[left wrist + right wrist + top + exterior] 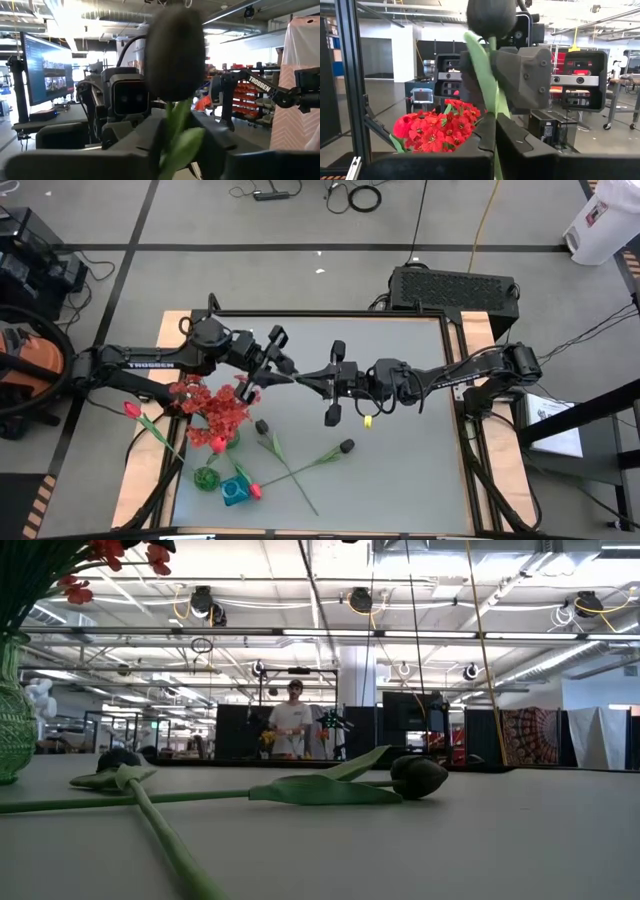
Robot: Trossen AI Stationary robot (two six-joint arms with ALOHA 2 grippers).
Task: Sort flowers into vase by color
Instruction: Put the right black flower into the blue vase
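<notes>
A black-bud flower (490, 17) stands upright in the air above the table's middle, held by my right gripper. My left gripper (290, 372) comes from the left and my right gripper (318, 377) from the right; only the right is shut on its green stem, the left is still partly open around it. A green glass vase (215, 442) near the left edge holds frilly red flowers (215, 408). Two more black-bud flowers (346, 446) (262, 425) lie on the table with their stems crossed. A pink bud (131, 409) lies at the table's left edge. My left gripper is closing on the stem (176, 117) just below the bud between its two fingers (522, 75). The fingers come about level from the table's left and lie across the stem. The flower stands upright, clear of the table. My right gripper pinches the stem and a green leaf (495, 107) between its two fingers, a little below the left gripper's fingers. The fingers come about level from the table's right, across the stem. The bud stands above both grippers.
A small green vase (207, 478) and a blue vase (235, 493) with a pink bud (256, 491) stand near the front left. The table's right half is bare. A person (292, 725) stands in the room beyond the table.
</notes>
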